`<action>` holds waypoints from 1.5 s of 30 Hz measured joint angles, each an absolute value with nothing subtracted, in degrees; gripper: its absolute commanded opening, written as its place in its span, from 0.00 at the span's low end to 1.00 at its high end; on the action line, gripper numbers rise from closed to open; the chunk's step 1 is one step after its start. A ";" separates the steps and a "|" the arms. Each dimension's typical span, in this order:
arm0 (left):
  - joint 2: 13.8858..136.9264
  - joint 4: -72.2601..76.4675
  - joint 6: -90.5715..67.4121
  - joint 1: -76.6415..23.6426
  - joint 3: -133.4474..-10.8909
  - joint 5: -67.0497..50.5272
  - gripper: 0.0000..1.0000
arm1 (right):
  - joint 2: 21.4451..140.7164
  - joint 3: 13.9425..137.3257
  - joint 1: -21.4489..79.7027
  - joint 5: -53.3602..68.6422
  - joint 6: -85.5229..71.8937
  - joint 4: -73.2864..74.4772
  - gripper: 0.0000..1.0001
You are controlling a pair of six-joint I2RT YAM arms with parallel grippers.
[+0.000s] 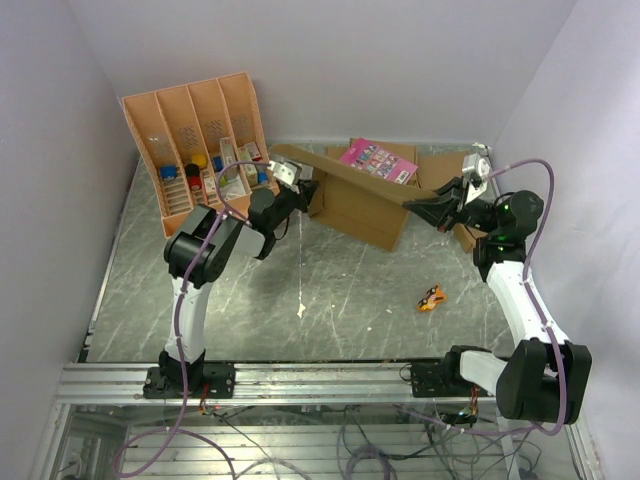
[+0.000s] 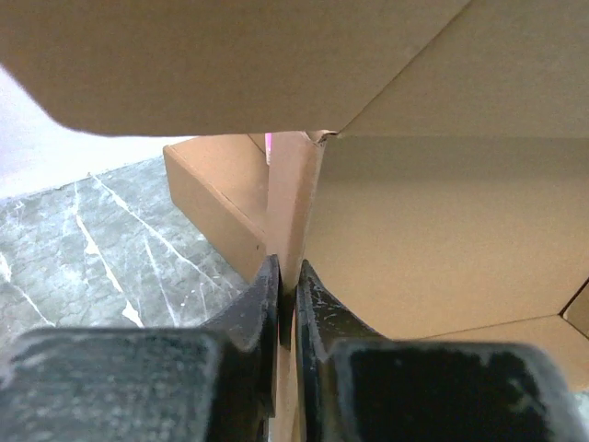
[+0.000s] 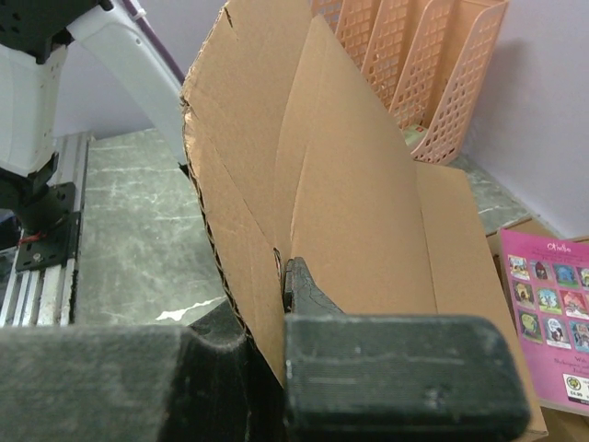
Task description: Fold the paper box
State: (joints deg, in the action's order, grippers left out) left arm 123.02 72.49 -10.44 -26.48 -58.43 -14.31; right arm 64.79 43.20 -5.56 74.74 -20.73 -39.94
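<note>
1. Two pincers share the paper box (image 1: 365,205), which sits half-raised on the marbled table (image 1: 300,290) in the gap between them. One long wall slants up from one pincer across to the other.

2. The left pincer (image 1: 295,188) is closed on a thin upright panel of the box. In its wrist view the fingertips (image 2: 269,276) nip the cardboard from both sides. The panel rises straight ahead of them, a broad flap overhangs above, and the box's inner face spreads to the right.

3. The right pincer (image 1: 420,205) is clamped on the raw corrugated edge of a flap. In its wrist view the flap stands directly ahead of and above the jaws, bowed slightly, with the rest of the sheet raised and slanting beyond.

4. Gripping opposite ends probably keeps the long wall upright and taut, so that one arm can steady it while the other bends a crease.

5. An orange-tan compartment tray (image 1: 200,140) leans just beyond the left pincer. A pink booklet (image 1: 378,160) lies on cardboard beyond and left of the right pincer. A small orange object (image 1: 431,298) lies on the table on that pincer's near side, apart from the box.

6. The fold looks partly done, with the walls lifted but no flap tucked. Both grips are narrow, so a slip or a torn edge seems the main risk.
</note>
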 measured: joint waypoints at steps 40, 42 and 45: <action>92.97 -34.76 -13.85 -33.43 -61.95 1.28 0.16 | 65.58 41.82 -1.78 53.25 -11.64 -3.55 0.00; 94.83 -35.81 -14.31 -34.72 -62.76 2.92 0.21 | 65.21 40.71 -1.54 53.08 -11.70 -4.08 0.00; 96.86 -37.01 -15.03 -36.60 -63.70 5.54 0.30 | 64.42 39.09 -1.48 52.86 -11.77 -5.21 0.00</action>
